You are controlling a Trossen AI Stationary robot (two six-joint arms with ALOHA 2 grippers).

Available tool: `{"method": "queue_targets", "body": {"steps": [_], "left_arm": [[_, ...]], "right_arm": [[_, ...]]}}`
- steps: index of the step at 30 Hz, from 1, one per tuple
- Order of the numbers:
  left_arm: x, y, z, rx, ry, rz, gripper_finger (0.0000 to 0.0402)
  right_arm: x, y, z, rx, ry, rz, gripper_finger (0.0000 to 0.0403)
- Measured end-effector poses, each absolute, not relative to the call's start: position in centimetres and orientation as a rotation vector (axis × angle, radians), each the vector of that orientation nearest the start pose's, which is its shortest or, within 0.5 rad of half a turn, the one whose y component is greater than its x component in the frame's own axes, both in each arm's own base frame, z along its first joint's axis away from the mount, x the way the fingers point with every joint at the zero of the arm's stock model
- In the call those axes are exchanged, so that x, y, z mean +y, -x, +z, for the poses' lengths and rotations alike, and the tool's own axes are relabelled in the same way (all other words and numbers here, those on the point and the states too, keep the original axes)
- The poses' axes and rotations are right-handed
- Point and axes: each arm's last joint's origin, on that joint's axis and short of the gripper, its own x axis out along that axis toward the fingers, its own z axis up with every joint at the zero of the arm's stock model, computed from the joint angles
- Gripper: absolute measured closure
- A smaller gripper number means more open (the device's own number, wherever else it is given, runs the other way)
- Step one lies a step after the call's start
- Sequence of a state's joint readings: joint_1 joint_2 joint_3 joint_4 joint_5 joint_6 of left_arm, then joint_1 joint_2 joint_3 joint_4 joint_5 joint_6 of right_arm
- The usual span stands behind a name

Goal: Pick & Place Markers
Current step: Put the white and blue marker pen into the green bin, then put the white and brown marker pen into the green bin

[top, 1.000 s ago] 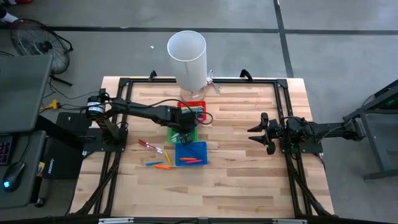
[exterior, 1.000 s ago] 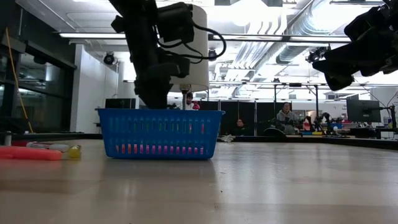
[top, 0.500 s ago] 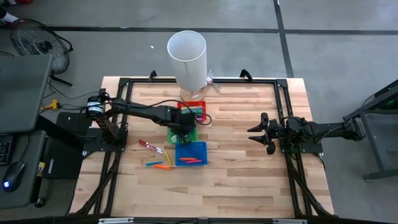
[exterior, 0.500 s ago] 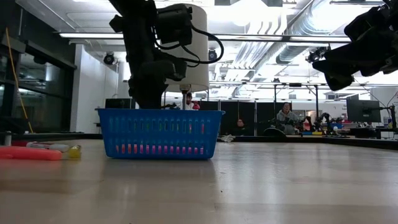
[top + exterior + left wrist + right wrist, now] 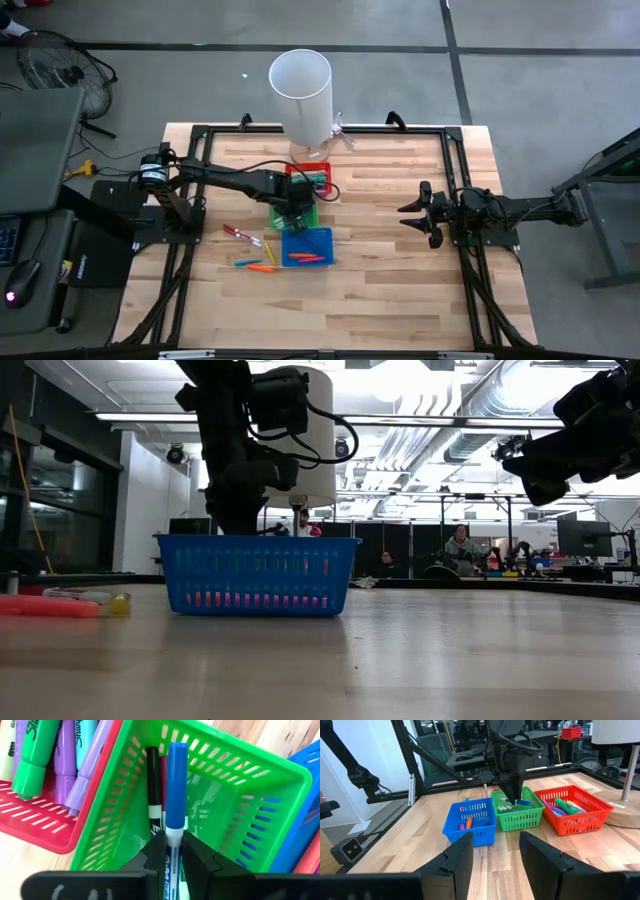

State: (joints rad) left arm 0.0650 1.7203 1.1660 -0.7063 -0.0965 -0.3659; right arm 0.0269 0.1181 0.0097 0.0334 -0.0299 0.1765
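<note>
A blue marker (image 5: 175,795) is hanging inside the green bin (image 5: 240,790), pinched between the closed fingers of the left gripper (image 5: 169,851); it should be let go low, alongside the black marker (image 5: 153,790). The right gripper (image 5: 495,851) is waiting open, well apart.

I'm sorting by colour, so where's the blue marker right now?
The blue marker is clamped in the left gripper, held inside the green bin, between the red bin and blue bin.

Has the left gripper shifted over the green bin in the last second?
Barely. In the low view the left arm's wrist edged slightly left against the blue bin; the left gripper grips the blue marker above the green bin.
</note>
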Motion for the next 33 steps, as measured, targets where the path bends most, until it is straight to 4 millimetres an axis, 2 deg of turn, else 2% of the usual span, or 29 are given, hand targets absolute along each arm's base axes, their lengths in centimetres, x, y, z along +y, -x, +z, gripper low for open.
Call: {"method": "queue_targets", "body": {"steps": [3, 11, 15, 23, 33], "left_arm": [[2.4, -32.8, 19.5, 1.222, 0.280, 0.357, 0.0346], [2.4, -33.0, 19.5, 1.203, 0.278, 0.355, 0.0275], [2.4, -33.0, 19.8, 1.206, 0.269, 0.349, 0.0258], [2.5, -33.4, 22.9, 1.228, 0.237, 0.340, 0.0254], [2.3, -30.8, 26.4, 1.201, 0.256, 0.349, 0.0254]], "right_arm": [[0.4, -10.4, 16.1, 0.080, -0.176, 0.050, 0.0253], [0.4, -10.4, 16.1, 0.080, -0.177, 0.050, 0.0253], [0.4, -10.4, 16.1, 0.080, -0.177, 0.050, 0.0253], [0.4, -10.4, 16.1, 0.080, -0.176, 0.050, 0.0253], [0.4, -10.4, 16.0, 0.081, -0.176, 0.050, 0.0253]]}}
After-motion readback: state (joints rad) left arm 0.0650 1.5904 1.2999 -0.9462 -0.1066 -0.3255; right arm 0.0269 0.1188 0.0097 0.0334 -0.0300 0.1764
